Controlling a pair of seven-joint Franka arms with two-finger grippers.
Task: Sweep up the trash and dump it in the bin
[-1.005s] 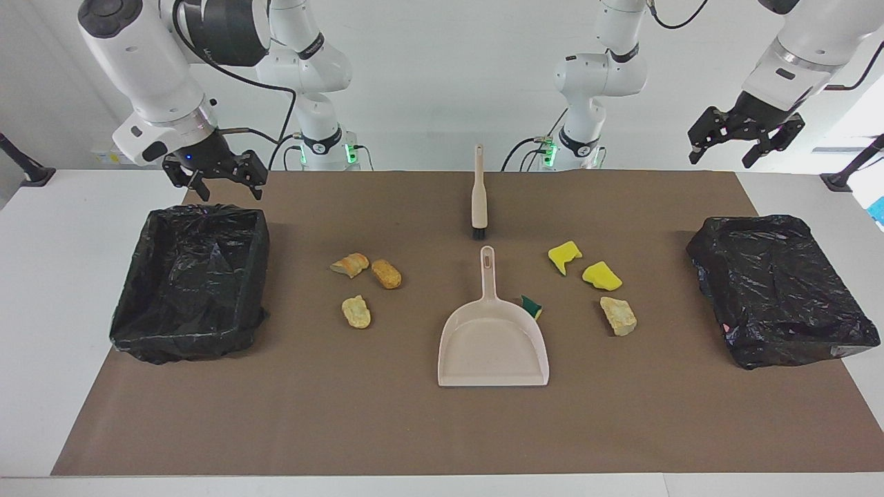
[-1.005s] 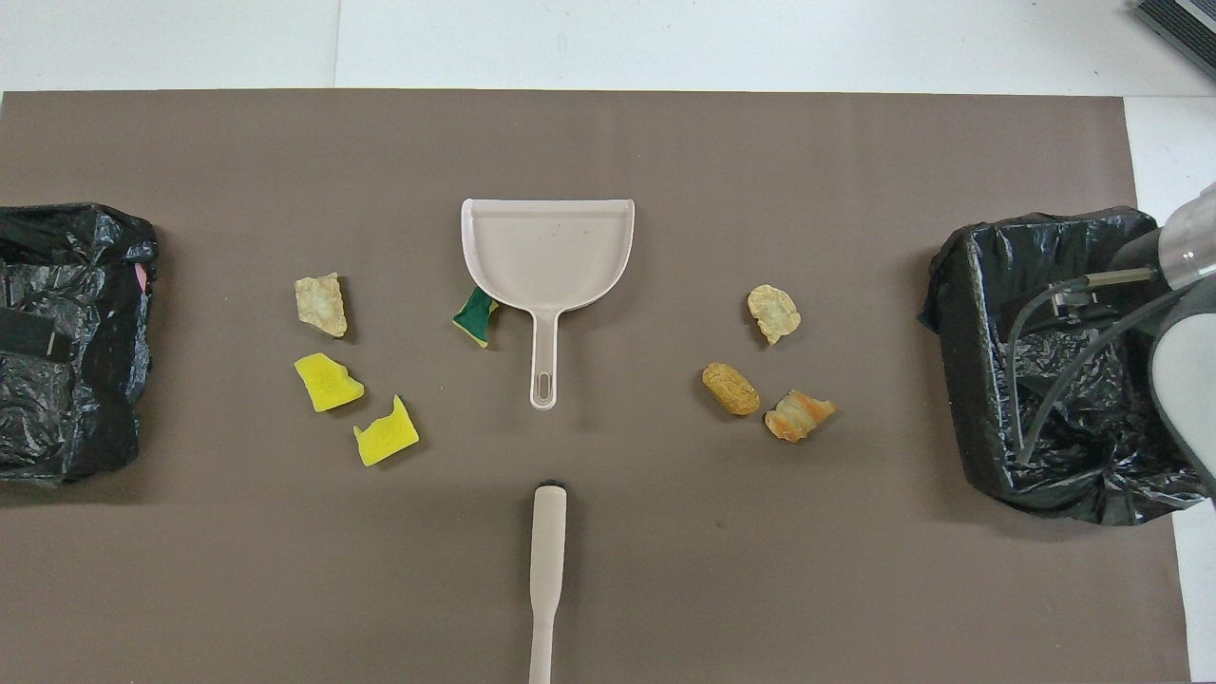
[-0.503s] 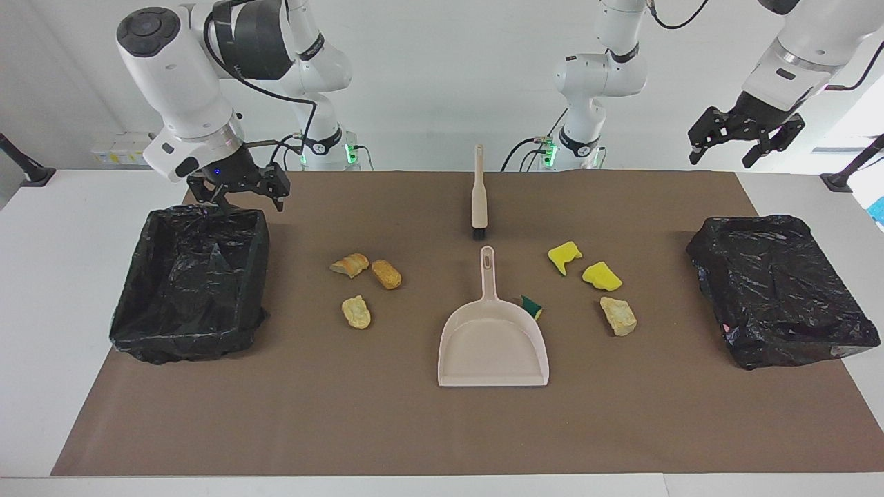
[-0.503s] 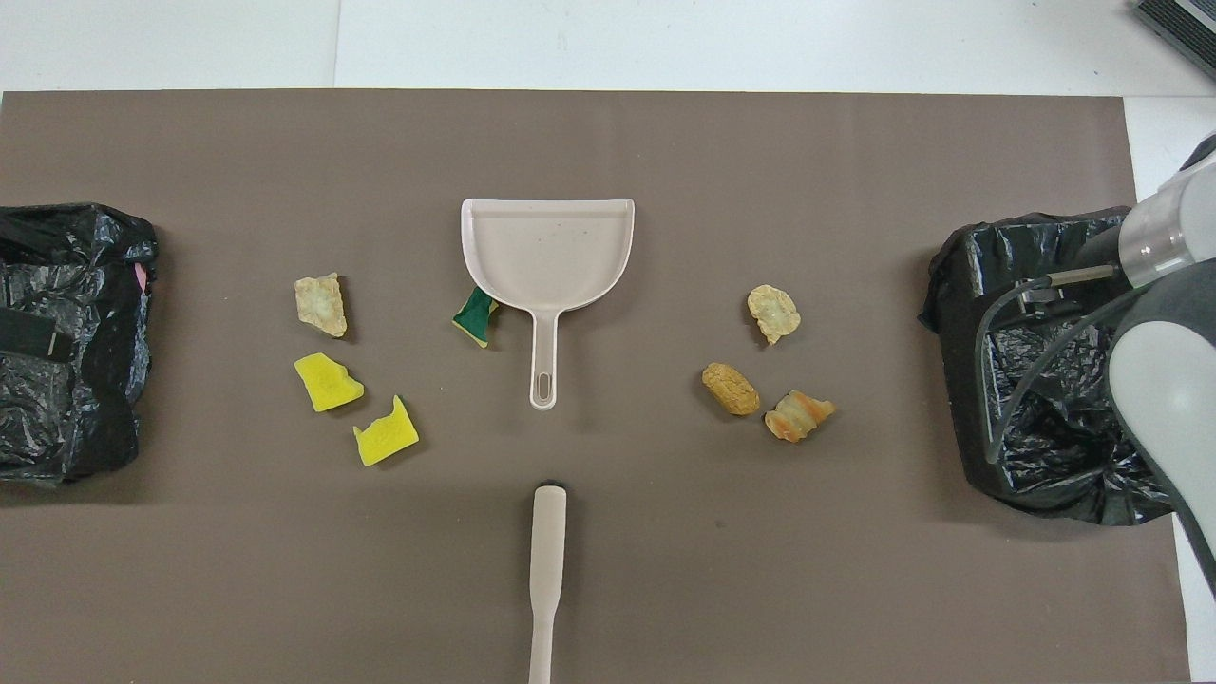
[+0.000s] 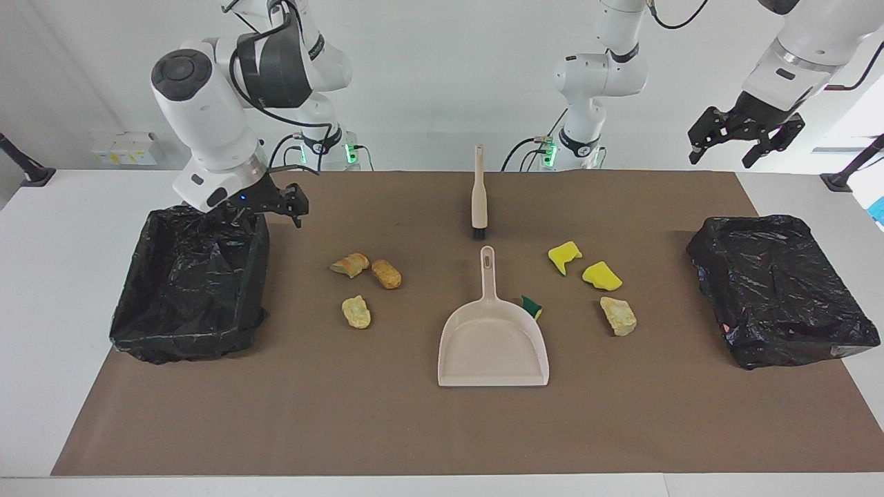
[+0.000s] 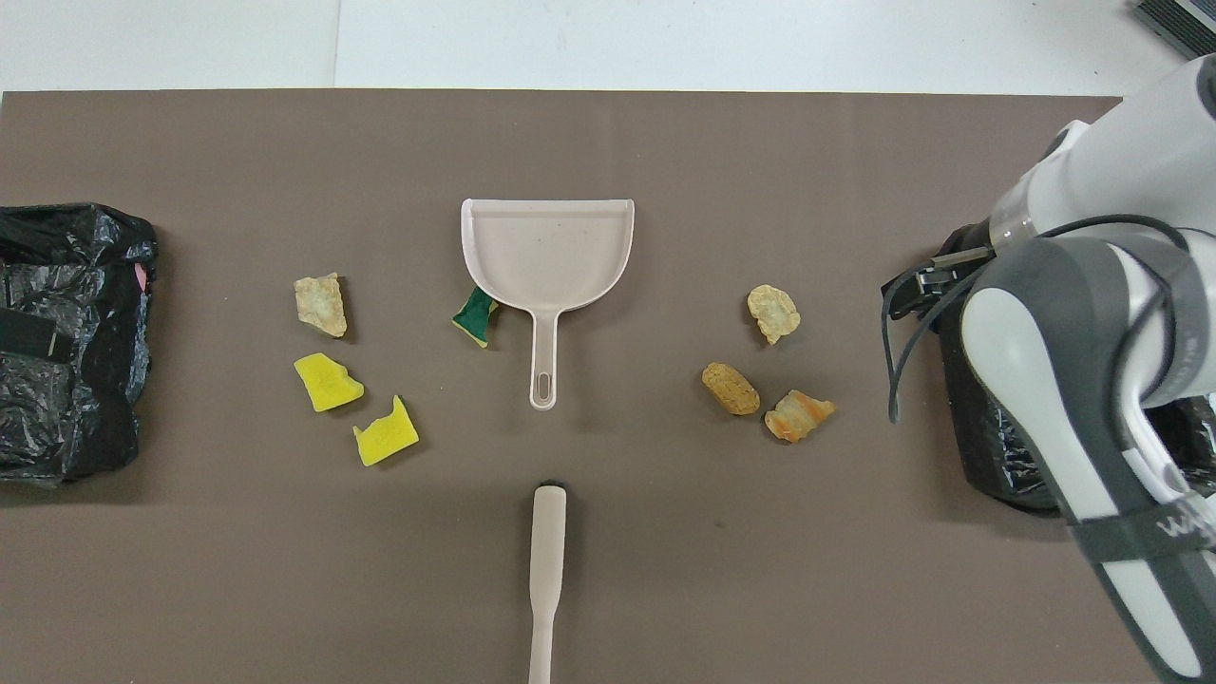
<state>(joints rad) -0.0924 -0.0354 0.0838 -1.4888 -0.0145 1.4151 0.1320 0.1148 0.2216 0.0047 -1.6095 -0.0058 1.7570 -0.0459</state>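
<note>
Right gripper has swung from the bin at its end of the table toward the mat's middle, now over the bin's inner rim, fingers spread, empty. Left gripper waits high, released (nothing held). Trash lies scattered either side of the dustpan; brush nearer the robots.

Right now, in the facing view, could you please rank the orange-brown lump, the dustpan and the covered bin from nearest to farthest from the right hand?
1. The orange-brown lump, toward the right arm's end, closest to the right hand.
2. The dustpan, mid-table.
3. The covered bin, at the left arm's end.
</note>
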